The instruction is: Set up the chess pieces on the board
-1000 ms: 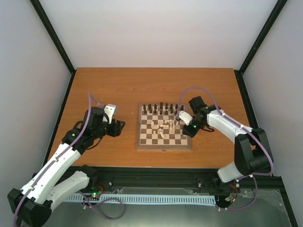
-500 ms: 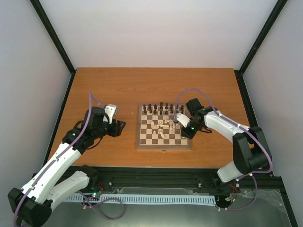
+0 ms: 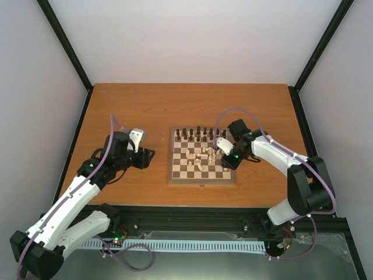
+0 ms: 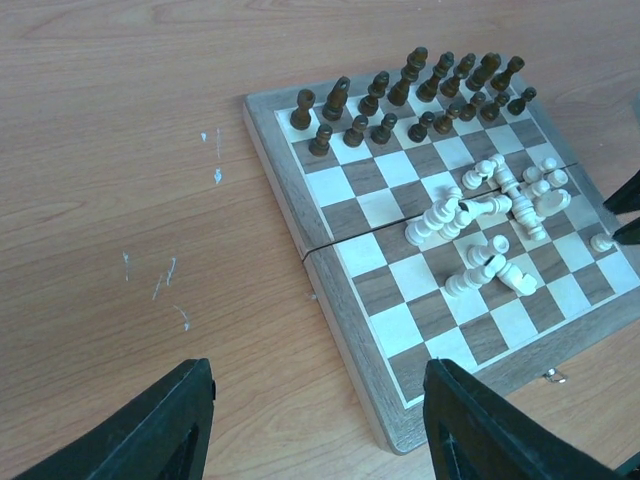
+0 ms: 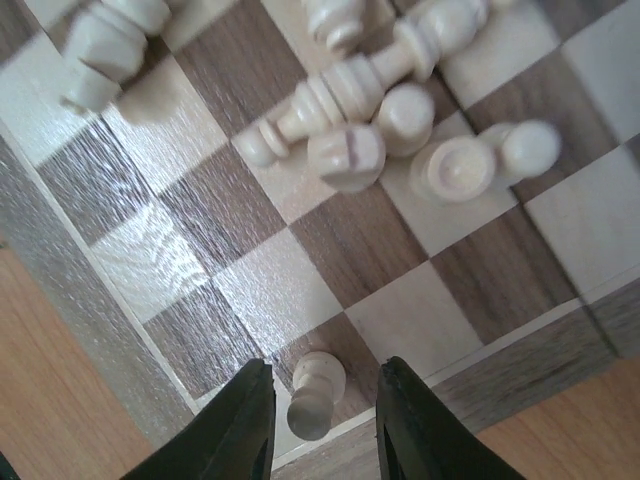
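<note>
The board (image 3: 172, 169) lies at mid-table. Dark brown pieces (image 3: 198, 134) stand in two rows along its far side, also in the left wrist view (image 4: 420, 95). Cream pieces (image 3: 201, 156) lie mostly toppled in a heap at the middle (image 4: 490, 220). My right gripper (image 5: 322, 425) is open low over the board's right edge (image 3: 227, 158). One upright cream pawn (image 5: 318, 392) stands between its fingers, with gaps on both sides. My left gripper (image 4: 318, 400) is open and empty above the bare table, left of the board (image 3: 148, 156).
The orange-brown wooden table (image 3: 128, 105) is ringed by a black frame and white walls. Toppled cream pieces (image 5: 380, 110) lie a few squares from the right gripper. A small metal clasp (image 4: 553, 377) sits on the board's near edge.
My right gripper has moved only slightly left over the board's right edge, around the lone pawn. The left arm has not moved.
</note>
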Available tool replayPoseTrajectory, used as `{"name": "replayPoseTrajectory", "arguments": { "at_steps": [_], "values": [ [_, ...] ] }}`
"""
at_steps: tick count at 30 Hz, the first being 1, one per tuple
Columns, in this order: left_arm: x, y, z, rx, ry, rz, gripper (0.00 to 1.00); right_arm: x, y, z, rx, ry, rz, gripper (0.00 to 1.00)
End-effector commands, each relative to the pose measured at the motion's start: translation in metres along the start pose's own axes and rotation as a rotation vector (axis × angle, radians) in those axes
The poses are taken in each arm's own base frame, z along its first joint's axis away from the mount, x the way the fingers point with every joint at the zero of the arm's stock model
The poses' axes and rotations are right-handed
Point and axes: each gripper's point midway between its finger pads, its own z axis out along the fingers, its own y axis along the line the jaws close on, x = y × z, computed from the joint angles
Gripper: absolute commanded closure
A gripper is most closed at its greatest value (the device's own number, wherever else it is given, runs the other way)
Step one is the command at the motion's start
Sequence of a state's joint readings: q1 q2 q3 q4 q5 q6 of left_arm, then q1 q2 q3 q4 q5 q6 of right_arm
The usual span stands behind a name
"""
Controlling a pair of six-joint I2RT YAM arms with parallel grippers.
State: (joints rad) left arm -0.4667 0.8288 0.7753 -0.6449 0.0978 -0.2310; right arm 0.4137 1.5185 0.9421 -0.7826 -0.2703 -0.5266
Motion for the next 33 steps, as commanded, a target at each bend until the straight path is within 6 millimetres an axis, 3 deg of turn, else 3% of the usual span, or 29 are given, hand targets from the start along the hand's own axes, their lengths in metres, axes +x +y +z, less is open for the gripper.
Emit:
{"name": "replayPoseTrajectory", "arguments": {
  "at_steps": [1,6,10,15,25,33],
  "values": [
    [-0.011,-0.007,-0.002,0.029,-0.001,0.008,0.40,-0.031,0.001,-0.031,0.024,-0.102,-0.041,0.70],
    [-0.002,-0.058,-0.018,0.165,0.065,0.104,0.41,-0.048,-0.008,-0.041,0.062,-0.142,-0.042,0.69],
    [0.013,-0.050,-0.013,0.145,0.035,0.136,0.41,-0.068,-0.029,-0.046,0.126,-0.145,-0.017,0.70],
    [0.002,-0.060,-0.025,0.204,-0.058,0.168,0.42,-0.080,-0.041,-0.035,0.129,-0.147,0.018,0.71],
    [0.018,-0.063,0.001,0.208,0.067,0.164,0.43,-0.065,-0.041,-0.011,0.111,-0.101,0.037,0.72],
    [0.019,-0.067,0.000,0.235,0.062,0.165,0.44,-0.061,-0.038,0.000,0.073,-0.074,0.046,0.78]
  ]
}}
